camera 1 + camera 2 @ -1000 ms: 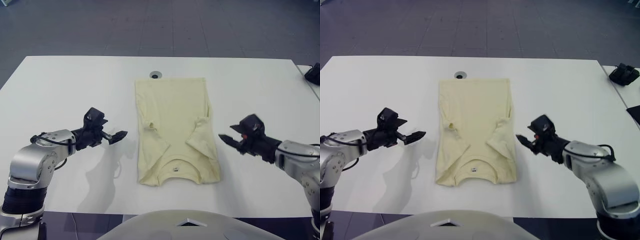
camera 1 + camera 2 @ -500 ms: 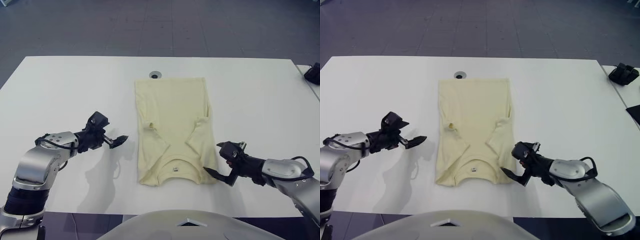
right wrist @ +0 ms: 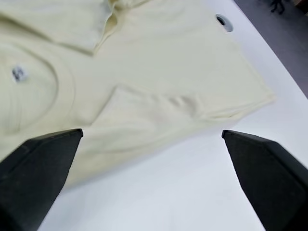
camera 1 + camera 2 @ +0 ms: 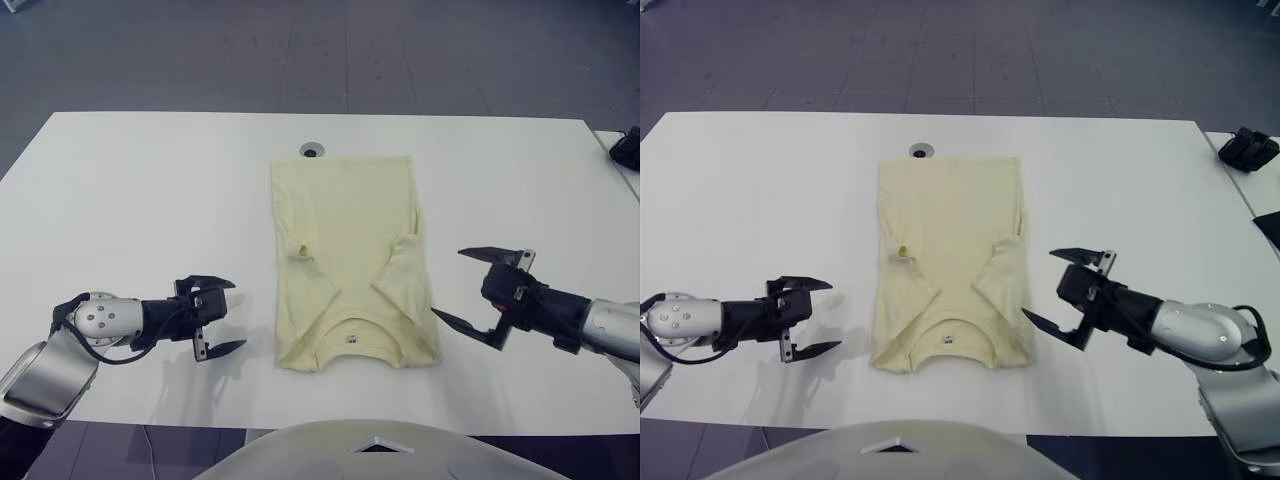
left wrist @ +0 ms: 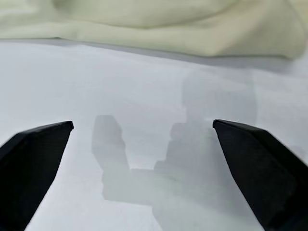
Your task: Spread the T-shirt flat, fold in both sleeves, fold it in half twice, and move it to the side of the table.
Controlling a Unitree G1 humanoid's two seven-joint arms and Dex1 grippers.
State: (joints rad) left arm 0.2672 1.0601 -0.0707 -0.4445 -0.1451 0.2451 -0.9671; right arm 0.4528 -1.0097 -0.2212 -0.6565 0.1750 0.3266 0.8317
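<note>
Pale yellow cotton, the T-shirt [image 4: 345,250] lies in the middle of the white tabletop [image 4: 150,180], lengthwise away from me, with the collar [image 4: 352,325] at my near end and the hem at the far end. Both sleeves are folded in over the chest: the left sleeve [image 4: 310,285] and the right sleeve [image 4: 405,275] slant toward the neckline. A small label [image 3: 18,73] shows inside the collar. Just beyond the hem I see a round grommet hole [image 4: 312,150] in the tabletop.

My left arm [image 4: 90,325] reaches in low from the near left. The left jaws are spread apart, pointing at the shirt's near left corner, close to it but with bare tabletop between. From the left wrist I see both dark fingers [image 5: 33,159] wide of each other, with the shirt's edge across the gap ahead.

My right arm [image 4: 600,330] comes in from the right. The right jaws stand wide apart, beside the shirt's near right corner. The lower fingertip [image 4: 440,317] sits right at the cloth's edge; I cannot tell whether it touches.

A dark object [image 4: 627,147] sits off to the far right, on a neighbouring surface.
</note>
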